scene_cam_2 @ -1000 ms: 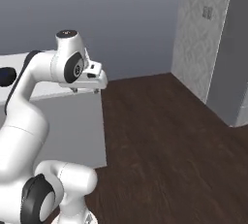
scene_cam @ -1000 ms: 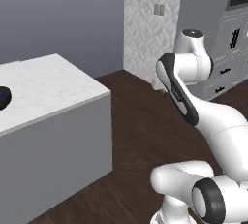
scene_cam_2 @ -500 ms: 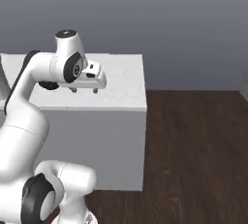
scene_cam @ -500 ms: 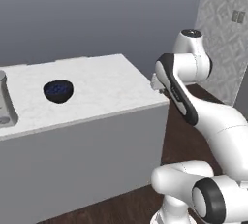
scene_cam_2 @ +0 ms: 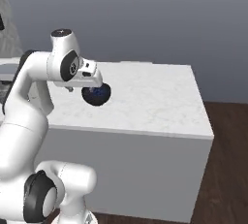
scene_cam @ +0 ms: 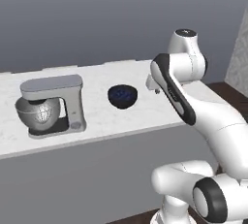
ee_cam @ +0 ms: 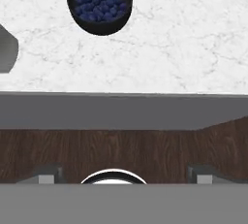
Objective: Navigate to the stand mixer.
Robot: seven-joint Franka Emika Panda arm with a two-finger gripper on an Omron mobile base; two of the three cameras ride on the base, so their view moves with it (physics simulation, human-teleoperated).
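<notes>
The stand mixer (scene_cam: 51,104) stands on the left part of the white marble counter (scene_cam: 101,121), grey-silver, with its shiny bowl (scene_cam: 38,113) under the flat head. One grey corner of the stand mixer (ee_cam: 7,49) shows at the left edge of the hand view. My gripper (ee_cam: 124,175) is open and empty, its fingertips (ee_cam: 46,175) wide apart, held above the floor just before the counter's front edge. A small dark blue bowl (scene_cam: 122,96) of blueberries sits between the mixer and my hand (scene_cam_2: 88,74).
The counter ends in a corner at the right (scene_cam_2: 203,126), with dark wood floor (scene_cam_2: 227,169) beyond it and along its front (ee_cam: 124,145). A plain grey wall rises behind. A patterned wall panel (scene_cam: 240,48) stands at the far right.
The whole scene has slid right as the base turned left. The bowl now appears mid-picture in the left base view and the stand mixer has come into view. The arm's pose is unchanged.
</notes>
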